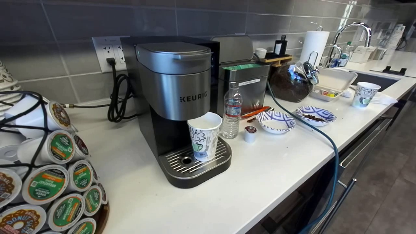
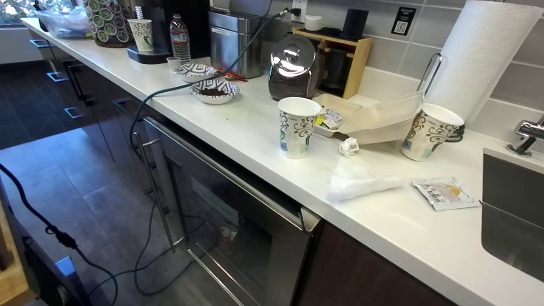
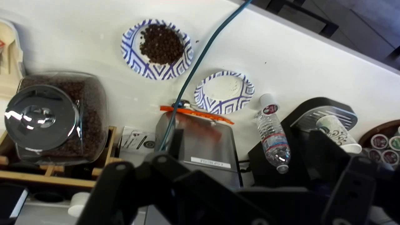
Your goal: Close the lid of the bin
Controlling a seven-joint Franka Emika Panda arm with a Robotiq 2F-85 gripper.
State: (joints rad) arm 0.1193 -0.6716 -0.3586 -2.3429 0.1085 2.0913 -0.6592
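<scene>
End effector (image 3: 252,147), lid (image 1: 235,48) upright, lengthwise level

Gray lid (image 1: 236,48) upright at back of open, boxy bin (image 1: 252,92).

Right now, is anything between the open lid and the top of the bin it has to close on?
Nothing visible stands between the open lid and the top of the bin. The teal cable runs close by the bin's side; whether it would touch the lid, I can't tell.
</scene>
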